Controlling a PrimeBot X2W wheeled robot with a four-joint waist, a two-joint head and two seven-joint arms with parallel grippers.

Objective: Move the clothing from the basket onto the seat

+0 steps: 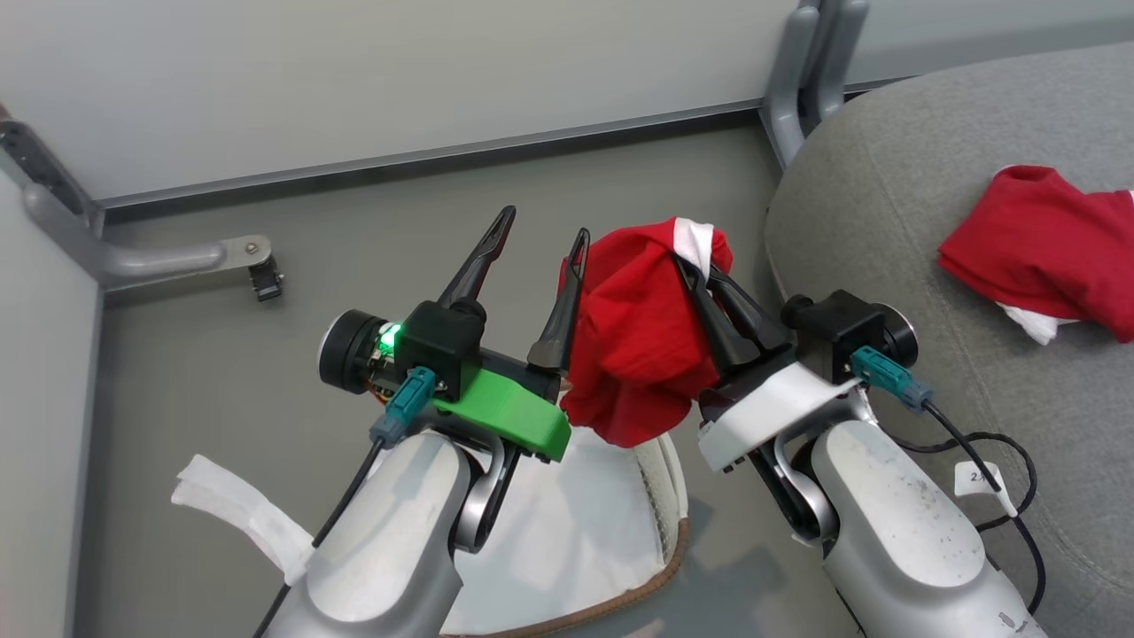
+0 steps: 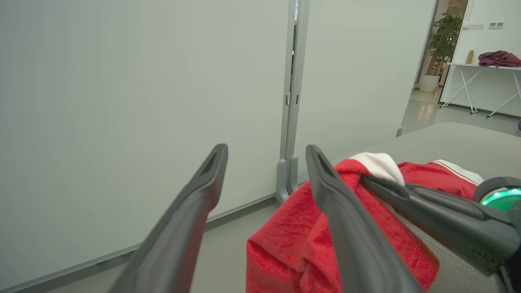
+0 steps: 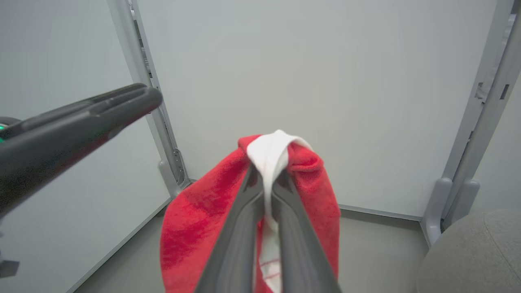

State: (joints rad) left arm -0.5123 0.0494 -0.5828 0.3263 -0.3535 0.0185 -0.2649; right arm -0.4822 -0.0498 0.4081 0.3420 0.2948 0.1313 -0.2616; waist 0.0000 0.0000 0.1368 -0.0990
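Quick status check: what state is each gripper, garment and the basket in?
left gripper: open, empty.
right gripper: shut on held red garment.
held red garment: hanging bunched, clear of the seat.
second red garment: lying crumpled on the seat.
basket: on the floor, liner showing.

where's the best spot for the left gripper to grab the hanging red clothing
Probably the loose red bulge of the clothing, hanging below where the right gripper pinches it. Come from the robot's left: the open left gripper stands beside that side, and the fabric there is free.
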